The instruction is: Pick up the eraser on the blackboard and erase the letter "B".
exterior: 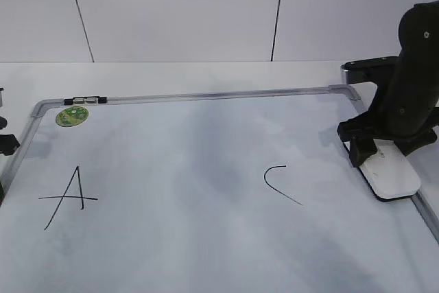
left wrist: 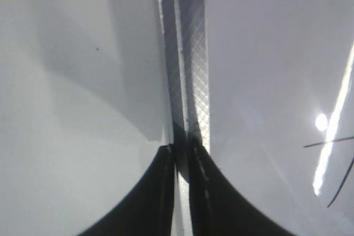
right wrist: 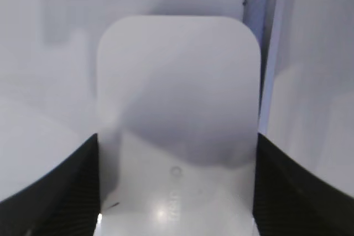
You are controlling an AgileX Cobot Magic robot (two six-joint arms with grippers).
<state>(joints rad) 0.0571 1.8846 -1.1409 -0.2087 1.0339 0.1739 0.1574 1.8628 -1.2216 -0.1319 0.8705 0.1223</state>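
Exterior view, writing: the blackboard (exterior: 206,169) carries a hand-drawn black "A" (exterior: 67,197) at left and a "C" (exterior: 280,183) right of centre; the stretch between them is bare, with no letter "B" to be seen.
Exterior view, label: a round green sticker (exterior: 72,116) sits in the far left corner; its print is too small to read.
Exterior view, eraser: the white eraser (exterior: 389,175) lies flat on the board at the right edge, over the grey frame.
Exterior view, right arm: the black arm comes down from above, and the right gripper (exterior: 384,152) straddles the eraser's far end.
Left wrist view: the left gripper (left wrist: 181,192) has its fingers nearly touching, a thin slit between them, above the board's ribbed metal frame (left wrist: 191,53); part of the "A" (left wrist: 337,164) shows at right.
Right wrist view, grip: the right gripper (right wrist: 176,192) has a finger on each long side of the eraser (right wrist: 178,109), pressed against it.
Right wrist view, lettering: faint grey embossed marks on the eraser, unreadable.
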